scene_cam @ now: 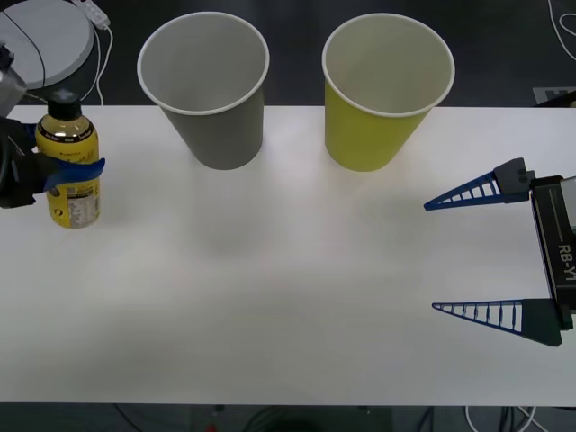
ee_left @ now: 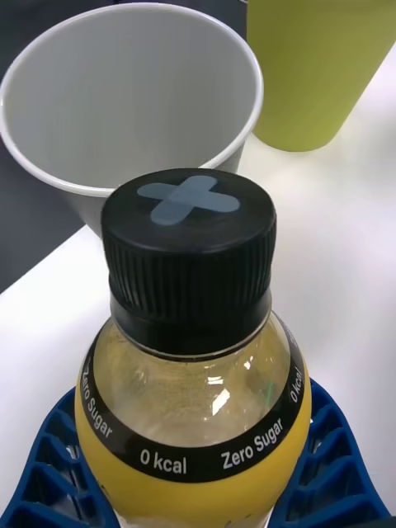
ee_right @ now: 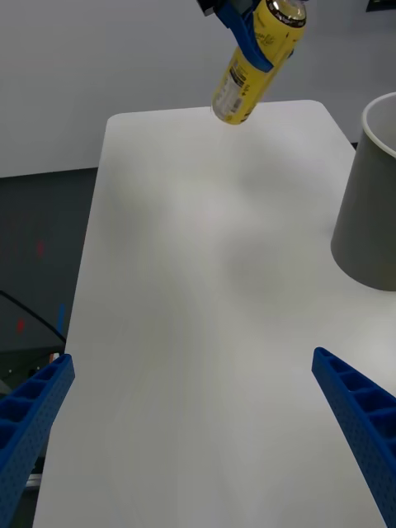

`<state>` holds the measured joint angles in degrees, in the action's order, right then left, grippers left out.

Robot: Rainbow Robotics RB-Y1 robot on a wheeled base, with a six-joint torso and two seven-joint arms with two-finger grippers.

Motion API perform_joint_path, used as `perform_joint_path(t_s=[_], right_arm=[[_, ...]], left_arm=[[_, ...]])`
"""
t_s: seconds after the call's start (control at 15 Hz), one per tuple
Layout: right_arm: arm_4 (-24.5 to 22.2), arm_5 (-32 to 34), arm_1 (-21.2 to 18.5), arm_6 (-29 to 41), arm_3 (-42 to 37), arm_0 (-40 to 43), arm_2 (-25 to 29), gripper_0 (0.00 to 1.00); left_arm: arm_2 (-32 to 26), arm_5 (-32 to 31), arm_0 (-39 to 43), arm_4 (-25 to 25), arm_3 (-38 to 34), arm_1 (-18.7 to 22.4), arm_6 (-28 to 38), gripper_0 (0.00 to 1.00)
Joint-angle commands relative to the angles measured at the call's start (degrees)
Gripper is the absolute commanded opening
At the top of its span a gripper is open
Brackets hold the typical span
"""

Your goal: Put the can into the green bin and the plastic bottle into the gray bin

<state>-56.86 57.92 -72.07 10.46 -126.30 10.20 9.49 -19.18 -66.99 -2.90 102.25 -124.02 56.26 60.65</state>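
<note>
My left fingers [scene_cam: 74,171] are clenched around the plastic bottle [scene_cam: 70,169], a small stubby yellow bottle with a dark ribbed cap and a yellow label in black print, out at nine o'clock above the white tabletop [scene_cam: 288,297]. From my right wrist, the bottle [ee_right: 254,62] hangs tilted above the far corner of the tabletop [ee_right: 206,330], its base off the surface. The gray bin [scene_cam: 209,85], a large gray paper cup with a white rolled rim, stands at eleven o'clock, and the green bin [scene_cam: 382,90], a matching yellow-green paper cup, at one o'clock just beside it, both upright. My right fingers [scene_cam: 477,252] are released and spread wide at three o'clock, holding nothing. Beyond the tabletop lies dark floor with white cables.
</note>
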Motion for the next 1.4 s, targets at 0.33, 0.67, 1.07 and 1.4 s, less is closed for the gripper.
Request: perform_joint_path(t_s=[0.33,0.67,1.07,1.4], right_arm=[[0.0,0.0,0.0,0.0,0.0,0.0,0.0,1.00],[0.0,0.0,0.0,0.0,0.0,0.0,0.0,1.00],[0.0,0.0,0.0,0.0,0.0,0.0,0.0,1.00],[0.0,0.0,0.0,0.0,0.0,0.0,0.0,1.00]], left_arm=[[-1.4,-7.1,-9.0,-2.1,2.1,5.2,4.1,0.00],[1.9,-9.8,-17.5,-4.2,8.3,6.9,4.3,0.00],[10.2,-10.5,-28.5,-6.2,14.8,11.2,5.3,0.00],[18.8,-14.4,-41.4,-7.9,20.9,13.9,6.1,0.00]])
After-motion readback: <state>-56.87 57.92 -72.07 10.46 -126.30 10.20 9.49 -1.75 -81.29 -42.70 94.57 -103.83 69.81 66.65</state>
